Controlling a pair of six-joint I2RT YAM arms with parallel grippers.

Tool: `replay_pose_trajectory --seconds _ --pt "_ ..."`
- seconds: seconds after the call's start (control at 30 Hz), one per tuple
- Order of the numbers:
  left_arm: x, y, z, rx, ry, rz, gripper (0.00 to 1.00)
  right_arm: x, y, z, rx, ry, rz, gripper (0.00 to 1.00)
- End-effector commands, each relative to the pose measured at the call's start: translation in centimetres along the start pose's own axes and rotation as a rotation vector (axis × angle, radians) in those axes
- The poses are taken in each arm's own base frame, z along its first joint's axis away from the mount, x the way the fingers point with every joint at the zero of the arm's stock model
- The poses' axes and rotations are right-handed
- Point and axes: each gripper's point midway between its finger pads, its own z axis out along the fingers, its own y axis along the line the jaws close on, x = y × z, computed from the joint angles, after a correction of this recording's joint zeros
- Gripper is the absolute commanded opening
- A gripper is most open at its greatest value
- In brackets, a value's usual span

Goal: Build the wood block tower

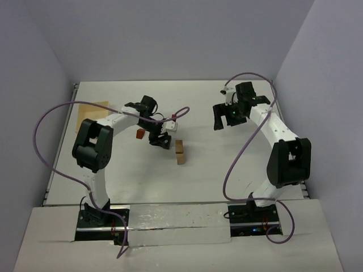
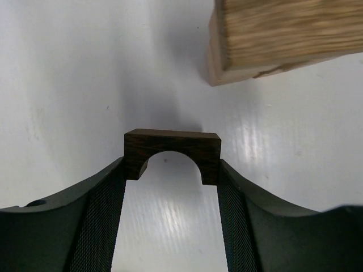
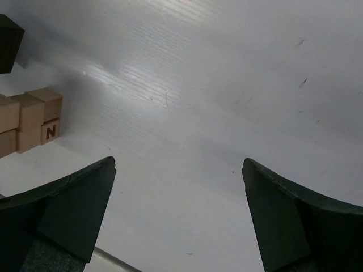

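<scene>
The left gripper (image 2: 172, 170) has its jaws partly closed, both pads touching the sides of the dark brown wooden arch block (image 2: 172, 148). The arch block is just left of the pale tan wooden block stack (image 1: 180, 152) (the reference point here). The right gripper (image 3: 178, 170) has its jaws wide apart and empty, well right of that stack.

Two end effectors: the left end effector (image 2: 172, 175) and the right end effector (image 3: 178, 167). One dark brown arch (image 2: 172, 146). One orange-brown cube (image 1: 139, 134). Pale tan cubes (image 3: 31, 113) stacked two high, six as far as shows. One tray (image 1: 93, 109), far left. One bench (image 1: 227, 170).
</scene>
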Motion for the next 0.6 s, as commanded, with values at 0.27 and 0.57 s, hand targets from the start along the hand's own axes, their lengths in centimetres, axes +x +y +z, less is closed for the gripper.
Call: replay_pose_trajectory --seconds 0.27,0.57 --pt "-12.6 -1.3 -15.0 -0.269 -0.413 -0.144 0.15 -8.5 8.5 -11.4 -0.302 -0.511 -0.449 1.00" --pt "-20.5 -3.9 -21.2 -0.345 -0.714 -0.229 0.00 -9.9 18.3 -17.3 -0.628 -0.737 -0.611 1.00"
